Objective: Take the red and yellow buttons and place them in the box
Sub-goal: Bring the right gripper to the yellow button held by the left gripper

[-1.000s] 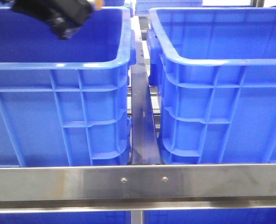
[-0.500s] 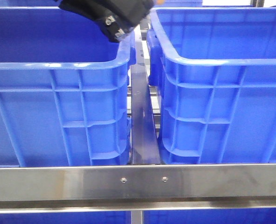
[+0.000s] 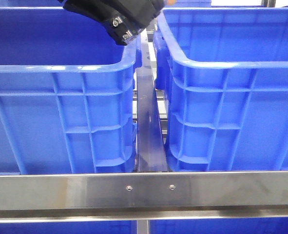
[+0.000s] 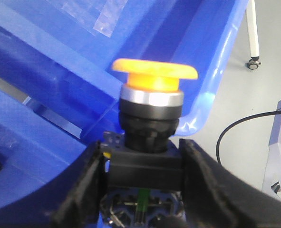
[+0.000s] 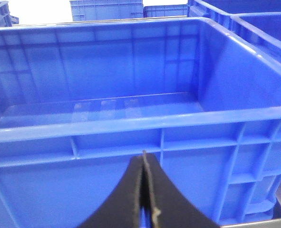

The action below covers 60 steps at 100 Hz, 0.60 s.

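Note:
My left gripper (image 4: 145, 161) is shut on the black body of the orange-yellow button (image 4: 154, 73), whose domed cap and silver collar stick out past the fingers. In the front view the left gripper (image 3: 151, 9) is at the top edge, over the inner rims of two alike blue crates, the left one (image 3: 61, 67) and the right one (image 3: 221, 63). A sliver of the orange cap (image 3: 169, 2) shows there. A crate's corner rim (image 4: 211, 95) lies behind the button. The red button is out of view. My right gripper (image 5: 144, 159) is shut and empty, facing a blue crate's outer wall (image 5: 107, 156).
A steel rail (image 3: 144, 190) runs across the front below the crates. A dark metal strip (image 3: 147, 122) fills the narrow gap between them. More blue crates (image 5: 107, 9) stand behind. A black cable (image 4: 235, 128) and a caster (image 4: 253, 61) are on the floor beside the crate.
My left gripper has moved right with the yellow button, from over the left crate to the inner rims between the two crates. It has barely moved in the last half second.

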### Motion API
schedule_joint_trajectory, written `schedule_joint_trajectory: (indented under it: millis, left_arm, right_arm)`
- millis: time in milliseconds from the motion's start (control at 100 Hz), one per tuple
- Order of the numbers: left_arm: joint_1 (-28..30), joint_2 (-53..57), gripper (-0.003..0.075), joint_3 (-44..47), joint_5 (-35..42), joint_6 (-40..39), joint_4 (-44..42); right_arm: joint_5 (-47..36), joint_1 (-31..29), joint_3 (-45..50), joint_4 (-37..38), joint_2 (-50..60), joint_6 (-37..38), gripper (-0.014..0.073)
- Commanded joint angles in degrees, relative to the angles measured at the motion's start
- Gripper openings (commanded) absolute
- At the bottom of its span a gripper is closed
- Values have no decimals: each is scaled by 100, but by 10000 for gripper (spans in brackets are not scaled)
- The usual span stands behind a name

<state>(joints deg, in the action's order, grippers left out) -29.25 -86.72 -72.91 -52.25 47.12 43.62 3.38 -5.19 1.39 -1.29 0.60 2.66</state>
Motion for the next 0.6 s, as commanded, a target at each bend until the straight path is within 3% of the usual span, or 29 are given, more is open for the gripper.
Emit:
schedule_joint_trajectory:
  millis: [0, 260, 500, 590]
  left_arm:
    - [-29, 259, 188, -151, 72, 13, 361]
    - [-29, 259, 188, -151, 72, 13, 361]
    - [-29, 259, 188, -151, 72, 13, 361]
    - [-29, 259, 188, -151, 72, 13, 361]
  right_arm:
    - [-187, -18, -403, 11, 132, -30, -69]
    - [1488, -18, -1573, -2, -350, -30, -69]
    - [2419, -18, -2549, -204, -1372, -30, -62]
    - [2688, -5, -2877, -363, -1727, -30, 5]
